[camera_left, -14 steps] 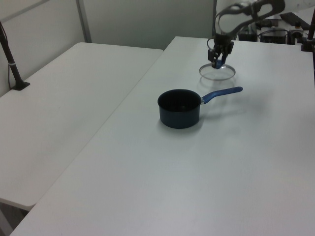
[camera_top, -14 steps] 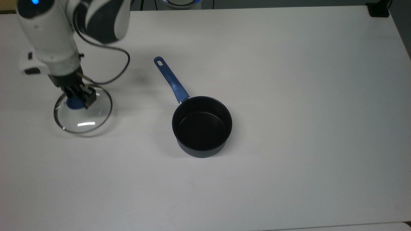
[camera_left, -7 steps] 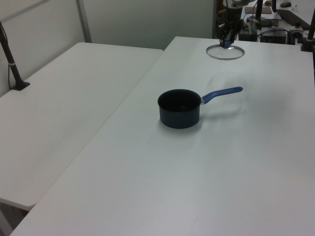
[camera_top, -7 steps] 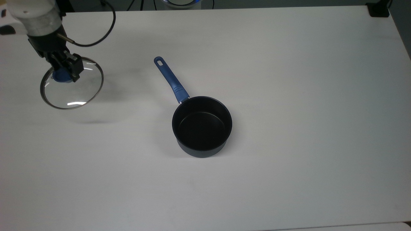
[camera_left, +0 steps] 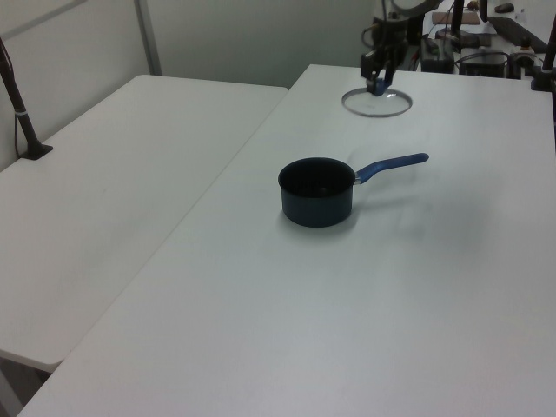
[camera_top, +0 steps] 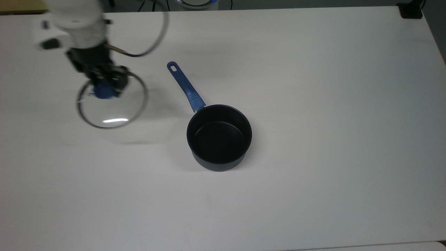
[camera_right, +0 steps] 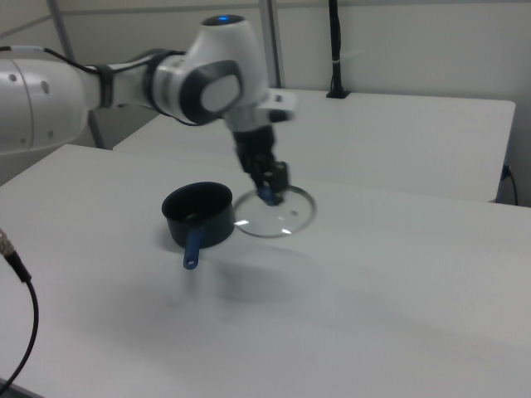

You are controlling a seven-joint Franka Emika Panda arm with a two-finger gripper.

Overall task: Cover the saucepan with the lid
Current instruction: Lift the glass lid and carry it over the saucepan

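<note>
The glass lid [camera_top: 115, 108] [camera_left: 378, 102] [camera_right: 278, 217] hangs in the air, held flat by its blue knob [camera_top: 103, 91]. My gripper [camera_top: 104, 87] [camera_left: 380, 82] [camera_right: 268, 189] is shut on that knob from above. In the top view the lid is well left of the saucepan [camera_top: 218, 136], with its shadow on the table below it. The saucepan [camera_left: 316, 190] [camera_right: 197, 215] stands upright on the white table, dark and empty, with its blue handle [camera_top: 185, 87] pointing up-left in the top view.
The white table [camera_top: 313, 104] carries only the saucepan. A second white table [camera_left: 113, 174] adjoins it on the left view's left. A black clamp [camera_top: 410, 10] sits at the top view's top right corner. The arm's cable [camera_top: 153, 38] loops above the lid.
The lid was lifted off the table with my gripper shut on its knob. In the last half second it moved toward the saucepan, rightward in the top view.
</note>
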